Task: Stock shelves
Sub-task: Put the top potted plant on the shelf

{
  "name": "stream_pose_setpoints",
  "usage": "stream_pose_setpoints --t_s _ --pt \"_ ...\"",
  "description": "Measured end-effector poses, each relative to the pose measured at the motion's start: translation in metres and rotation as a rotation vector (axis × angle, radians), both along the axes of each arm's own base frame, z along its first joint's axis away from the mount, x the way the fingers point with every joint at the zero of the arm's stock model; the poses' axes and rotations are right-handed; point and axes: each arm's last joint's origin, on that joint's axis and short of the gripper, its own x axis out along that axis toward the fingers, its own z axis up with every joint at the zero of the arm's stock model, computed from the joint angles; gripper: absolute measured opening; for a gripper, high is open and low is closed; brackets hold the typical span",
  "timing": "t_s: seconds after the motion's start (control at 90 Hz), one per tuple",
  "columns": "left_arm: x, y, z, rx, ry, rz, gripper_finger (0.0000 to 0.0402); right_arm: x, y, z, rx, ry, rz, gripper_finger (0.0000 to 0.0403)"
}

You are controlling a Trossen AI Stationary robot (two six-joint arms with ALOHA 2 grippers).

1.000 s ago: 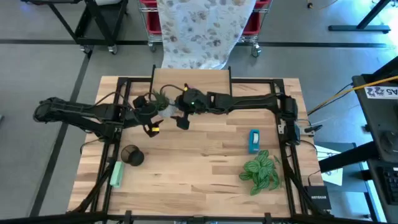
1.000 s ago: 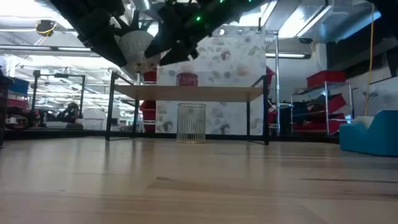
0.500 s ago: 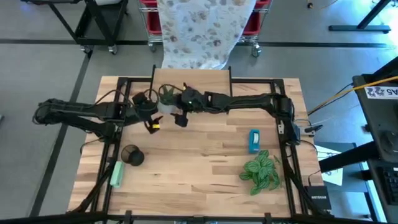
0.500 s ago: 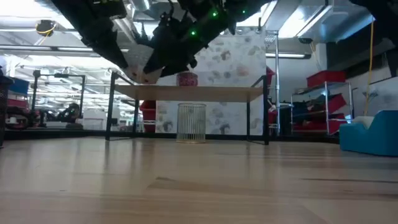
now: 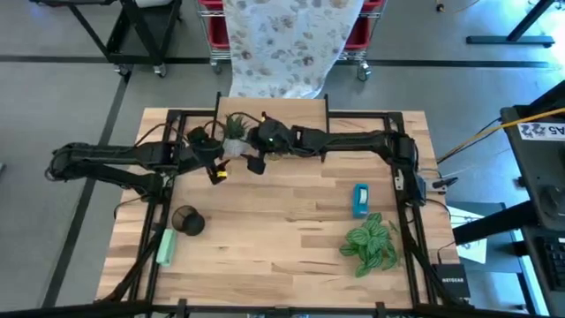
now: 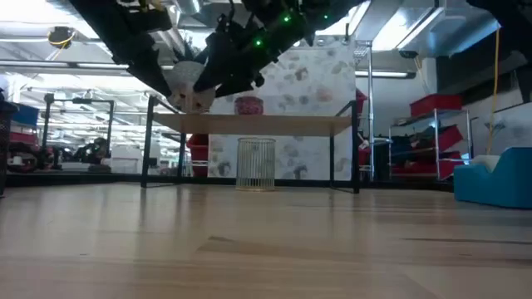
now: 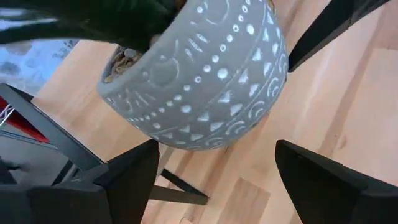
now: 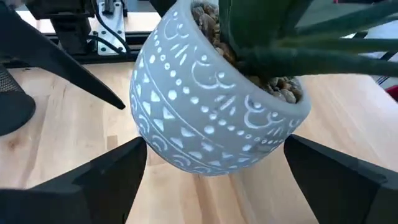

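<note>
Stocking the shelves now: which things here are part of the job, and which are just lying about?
In play:
- grey patterned plant pot, between left gripper and right gripper
- shelves

Lying about:
- blue box
- leafy plant
- black mesh cup
- green packet

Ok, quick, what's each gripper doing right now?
Left gripper: at the raised plant pot; grip cannot be told.
Right gripper: at the same pot; cannot be told.

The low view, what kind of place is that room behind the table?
Probably a robotics lab or workshop. Behind the small shelves stand metal racks holding red bins, wheeled equipment stands and overhead strip lights.
</note>
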Motion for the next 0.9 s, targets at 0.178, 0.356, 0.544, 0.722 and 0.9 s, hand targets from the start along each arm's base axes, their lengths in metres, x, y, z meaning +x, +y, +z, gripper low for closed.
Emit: stream_pose_setpoints --t_s 0.178,0.356,0.544,0.722,0.9 --pt "0.0 0.002 0.0 0.011 0.009 0.002 0.0303 -0.001 -0.005 0.0 0.0 -0.001 -0.006 0.0362" --pt "0.0 0.002 0.0 0.017 0.015 -0.001 0.0303 -0.001 -0.004 0.0 -0.001 0.004 -0.003 0.0362" --pt "0.0 0.001 -0.011 0.004 0.019 -0.01 0.0303 -0.001 -0.003 -0.001 0.01 0.006 0.014 0.0362" --pt "0.001 0.0 -0.015 0.003 -0.001 -0.018 0.0303 -0.001 -0.003 -0.003 0.012 0.013 0.019 0.0362" --pt "0.003 0.001 -0.013 0.032 -0.009 -0.023 0.0303 0.003 -0.004 -0.011 0.014 0.02 0.02 0.0362"
